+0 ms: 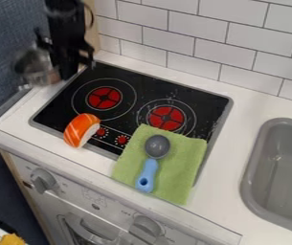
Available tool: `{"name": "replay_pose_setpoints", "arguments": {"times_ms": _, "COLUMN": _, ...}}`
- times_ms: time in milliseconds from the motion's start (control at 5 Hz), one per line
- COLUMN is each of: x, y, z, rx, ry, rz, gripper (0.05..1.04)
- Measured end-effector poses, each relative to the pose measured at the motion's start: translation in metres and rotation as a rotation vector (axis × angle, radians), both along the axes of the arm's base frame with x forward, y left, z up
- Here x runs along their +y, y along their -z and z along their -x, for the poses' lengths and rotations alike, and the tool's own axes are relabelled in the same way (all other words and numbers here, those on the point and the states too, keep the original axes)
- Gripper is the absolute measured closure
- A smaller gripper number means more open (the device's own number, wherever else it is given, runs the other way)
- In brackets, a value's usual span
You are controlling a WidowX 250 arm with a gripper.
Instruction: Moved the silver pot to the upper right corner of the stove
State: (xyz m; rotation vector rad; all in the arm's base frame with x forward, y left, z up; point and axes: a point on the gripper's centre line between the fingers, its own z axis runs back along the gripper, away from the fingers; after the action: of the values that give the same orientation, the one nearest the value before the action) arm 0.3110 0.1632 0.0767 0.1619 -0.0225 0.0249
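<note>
While near one stove (149,91), one silver pot (38,71)

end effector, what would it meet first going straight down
Likely the counter, just left of the stove, though depth is unclear and the pot is right beside that line.

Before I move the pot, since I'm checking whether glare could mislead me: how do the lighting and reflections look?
In the camera view, light falls fairly evenly on the white counter; there too, pale specks dot the right side of the black stove, glints or marks, I can't tell which; the silver pot shows bright highlights beside darker patches in that same view.
</note>
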Motion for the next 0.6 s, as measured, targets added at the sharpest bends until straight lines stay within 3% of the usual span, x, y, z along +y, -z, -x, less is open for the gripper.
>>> {"name": "replay_pose_setpoints", "arguments": {"times_ms": 200, "x": -0.037, "y": -0.023, "z": -0.011, "rx": -0.042, "ry": 0.035, "rz": 0.015, "gripper": 1.003}}
{"name": "replay_pose_setpoints", "arguments": {"times_ms": 600, "x": -0.143, "y": -0.017, "z": -0.027, "rx": -0.046, "ry": 0.166, "rz": 0.045, "gripper": 1.003}}
